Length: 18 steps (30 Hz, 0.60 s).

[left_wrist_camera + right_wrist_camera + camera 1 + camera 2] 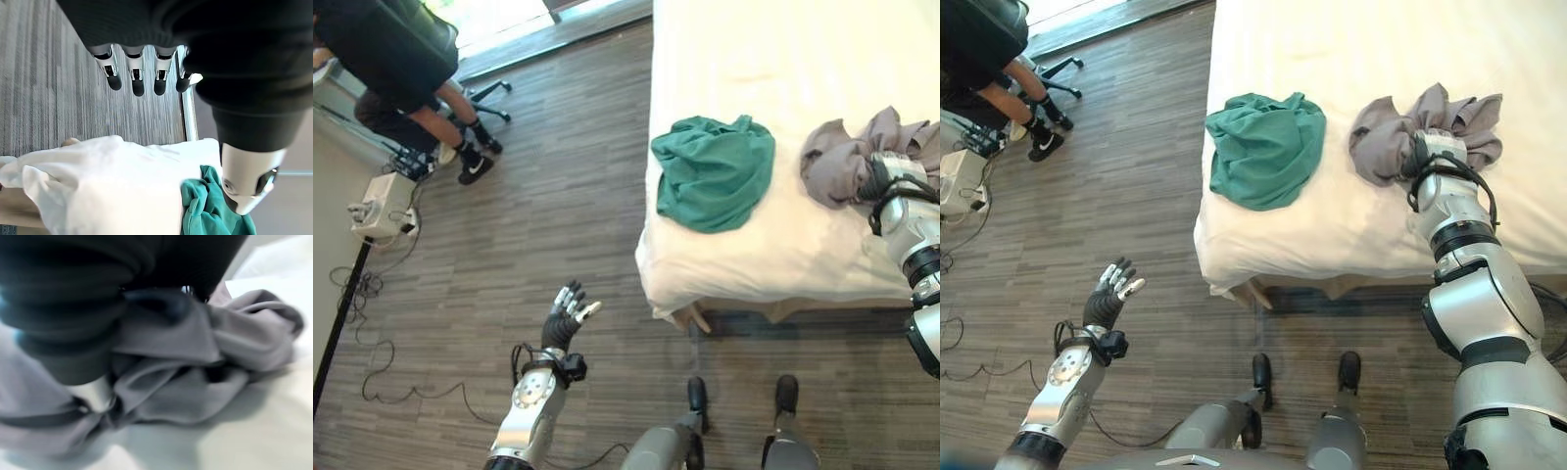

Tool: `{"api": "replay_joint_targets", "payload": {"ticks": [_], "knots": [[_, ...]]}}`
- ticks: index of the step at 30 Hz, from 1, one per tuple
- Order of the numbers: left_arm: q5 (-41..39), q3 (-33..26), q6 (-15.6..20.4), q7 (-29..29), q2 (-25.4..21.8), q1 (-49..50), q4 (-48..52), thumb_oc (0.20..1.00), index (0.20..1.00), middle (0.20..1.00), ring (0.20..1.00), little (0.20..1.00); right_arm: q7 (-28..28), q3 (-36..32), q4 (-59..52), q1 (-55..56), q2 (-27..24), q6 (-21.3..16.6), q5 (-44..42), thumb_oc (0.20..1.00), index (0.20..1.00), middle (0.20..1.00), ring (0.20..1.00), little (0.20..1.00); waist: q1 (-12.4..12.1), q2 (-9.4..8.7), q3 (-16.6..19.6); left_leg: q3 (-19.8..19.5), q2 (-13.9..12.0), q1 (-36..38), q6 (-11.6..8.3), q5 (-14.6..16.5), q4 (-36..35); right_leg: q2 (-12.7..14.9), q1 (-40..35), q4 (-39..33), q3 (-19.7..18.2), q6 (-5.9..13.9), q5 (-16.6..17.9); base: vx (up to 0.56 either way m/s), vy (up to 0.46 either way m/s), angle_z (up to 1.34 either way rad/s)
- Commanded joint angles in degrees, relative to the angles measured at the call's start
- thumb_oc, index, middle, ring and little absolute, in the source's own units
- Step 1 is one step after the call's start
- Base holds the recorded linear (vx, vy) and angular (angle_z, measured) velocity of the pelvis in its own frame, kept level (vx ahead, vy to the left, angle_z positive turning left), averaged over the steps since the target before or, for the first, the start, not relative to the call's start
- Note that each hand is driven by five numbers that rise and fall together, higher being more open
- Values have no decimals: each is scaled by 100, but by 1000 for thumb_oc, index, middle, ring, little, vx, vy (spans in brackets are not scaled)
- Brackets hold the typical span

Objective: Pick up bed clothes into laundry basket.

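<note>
A crumpled grey garment (837, 162) lies on the white bed (754, 49) near its front edge, on the right. My right hand (1433, 149) is sunk into this grey cloth (220, 347), which bunches round its dark cover. A crumpled green garment (715, 171) lies to the left, near the bed's corner, and also shows in the left wrist view (210, 205). My left hand (566, 318) hangs open over the wooden floor, left of the bed and apart from it, holding nothing.
A person (391, 59) stands at the far left beside an office chair base (489, 98). A white power box (382, 206) with loose cables rests on the floor at the left. The bed's corner (651, 284) overhangs the floor between my hands.
</note>
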State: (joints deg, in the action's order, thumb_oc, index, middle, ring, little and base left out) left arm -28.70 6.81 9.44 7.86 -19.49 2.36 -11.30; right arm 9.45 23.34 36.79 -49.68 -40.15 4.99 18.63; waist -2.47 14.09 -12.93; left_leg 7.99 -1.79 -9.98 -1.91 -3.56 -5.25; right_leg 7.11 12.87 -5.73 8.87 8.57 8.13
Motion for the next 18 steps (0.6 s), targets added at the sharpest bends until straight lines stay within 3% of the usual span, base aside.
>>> {"api": "replay_joint_targets", "payload": {"ticks": [1, 5, 6, 9, 14, 18], "knots": [[254, -278, 332, 189, -250, -614, 319, 1000, 1000, 1000, 1000, 1000, -501, 148, -2076, 1481, 761, -755, -1265, 200, 200, 200, 200, 200, 318, -472, -500, 137, 168, 66, -296, -257, 25, 29, -362, 414, -605, -158, -569, 56, 27, -32], [299, -190, 311, 180, -243, -687, 424, 1000, 1000, 1000, 1000, 1000, -732, -344, -3031, 2593, 671, -948, -1668, 200, 200, 200, 200, 200, 472, -525, -481, 207, 148, 183, -266, -195, 25, 46, -418, 415, -631, -141, -595, 43, 12, -29], [371, -176, 320, 199, -223, -782, 444, 1000, 1000, 1000, 1000, 1000, -817, -766, -3520, 3349, 732, -1105, -2341, 200, 200, 200, 200, 200, 632, -573, -474, 267, 128, 271, -252, -161, 25, 43, -456, 427, -661, -134, -604, 46, 9, -14], [529, -82, 297, 130, -253, -831, 535, 1000, 1000, 1000, 1000, 1000, -1000, -1358, -3993, 4328, 803, -1295, -3164, 200, 200, 200, 200, 200, 819, -668, -410, 365, 98, 420, -228, -93, 25, 13, -538, 434, -742, -123, -620, 53, 9, -4], [791, -211, 340, -95, -394, -760, 733, 1000, 1000, 1000, 1000, 1000, -1300, -2152, -4419, 5504, 825, -1458, -3404, 200, 200, 200, 200, 200, 1106, -825, -183, 550, 40, 666, -200, 31, 25, -32, -691, 420, -900, -107, -638, 75, 2, -22], [1118, -377, 384, -47, -542, -915, 879, 1000, 1000, 1000, 1000, 1000, -1620, -2317, -4636, 6024, 958, -1511, -3809, 200, 200, 200, 200, 200, 1293, -896, -8, 675, 10, 811, -211, 88, 25, -75, -767, 399, -1016, -104, -632, 60, 5, -29]]}}
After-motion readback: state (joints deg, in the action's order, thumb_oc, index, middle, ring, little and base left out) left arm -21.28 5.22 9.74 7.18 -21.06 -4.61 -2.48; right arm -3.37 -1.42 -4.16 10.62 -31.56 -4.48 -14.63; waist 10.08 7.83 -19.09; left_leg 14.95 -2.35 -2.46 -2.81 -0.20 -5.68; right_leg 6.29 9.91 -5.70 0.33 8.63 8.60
